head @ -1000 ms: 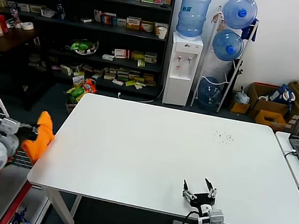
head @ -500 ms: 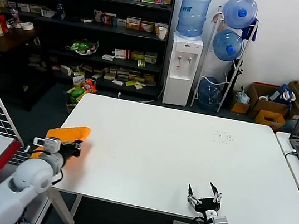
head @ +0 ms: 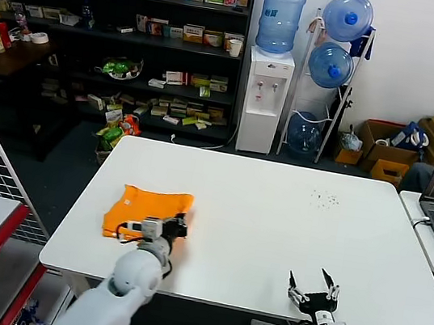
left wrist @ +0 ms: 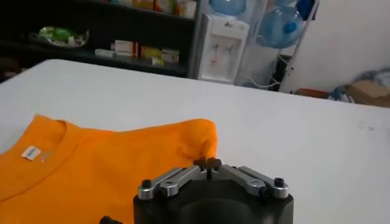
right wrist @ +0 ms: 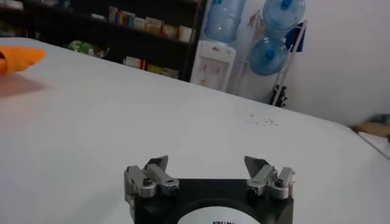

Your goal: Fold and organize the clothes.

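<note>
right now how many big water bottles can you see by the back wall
4: one on top of the water dispenser, and three in the rack beside it, at the top, middle and bottom. More may be hidden.

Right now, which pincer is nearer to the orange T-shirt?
Left. The left pincer is shut on the orange T-shirt at its near edge. The right pincer hangs open at the table's near edge, far to the right.

Left arm reaches forward over the table's left half; left gripper low at the surface, fingers pinched together. Right arm at the near table edge, right gripper pointing forward and slightly down, fingers spread apart, holding nothing.
</note>
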### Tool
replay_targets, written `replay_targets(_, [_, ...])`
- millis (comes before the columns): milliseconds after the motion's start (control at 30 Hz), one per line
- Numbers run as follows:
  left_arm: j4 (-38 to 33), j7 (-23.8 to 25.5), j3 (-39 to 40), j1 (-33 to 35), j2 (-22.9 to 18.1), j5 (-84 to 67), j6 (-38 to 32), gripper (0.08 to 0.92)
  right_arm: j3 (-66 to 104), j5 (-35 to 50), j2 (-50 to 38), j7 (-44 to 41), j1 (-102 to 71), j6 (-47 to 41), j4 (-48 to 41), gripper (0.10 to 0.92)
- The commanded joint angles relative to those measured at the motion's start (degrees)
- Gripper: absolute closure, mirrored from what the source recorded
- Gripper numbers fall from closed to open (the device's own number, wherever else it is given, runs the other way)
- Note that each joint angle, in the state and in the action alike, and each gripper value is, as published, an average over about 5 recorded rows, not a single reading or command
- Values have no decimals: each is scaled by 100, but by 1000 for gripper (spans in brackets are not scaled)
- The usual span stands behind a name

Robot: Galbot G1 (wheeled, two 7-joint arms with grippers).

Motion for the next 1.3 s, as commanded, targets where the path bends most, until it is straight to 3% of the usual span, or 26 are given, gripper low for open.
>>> replay_targets(33, [789,-124,521,-45,-1944,818,-499,908,213,127,-30,15,-83,5,-73,203])
replay_targets(300, [1242,49,508,-202,-1944,45,-2233,885,228,271,42,100,40,-68,-201,203])
replay_targets(433, [1215,267,464,-166,-1944,-93,-2689,788,203,284,124,128,160,-77,-272,203])
replay_targets(567, [697,565,604,-10,-1843,268,-2691,676,202,239,169,49,212,-68,-236,203])
replay_targets(667, [224,947,637,240,-1188,730,-2784,598,294,209,222,-163,202,-47,-178,203])
replay_targets(833, [-337,1576,69,1008,258,1640,-3410,450,894,-46,634,-1001,290,-220,-131,203])
replay_targets(933, [-447,1748,-468,1441,638,2303,-3723,364,1318,-182,997,-1553,453,-326,-170,203])
replay_targets(1133, [-370,1858,-1515,1865,478,3507,-3642,208,1580,-349,1410,-2151,584,-160,-141,203])
replay_targets(1300, [-220,1895,-2090,2036,338,3654,-3724,179,1609,-348,1462,-2251,559,81,-127,203])
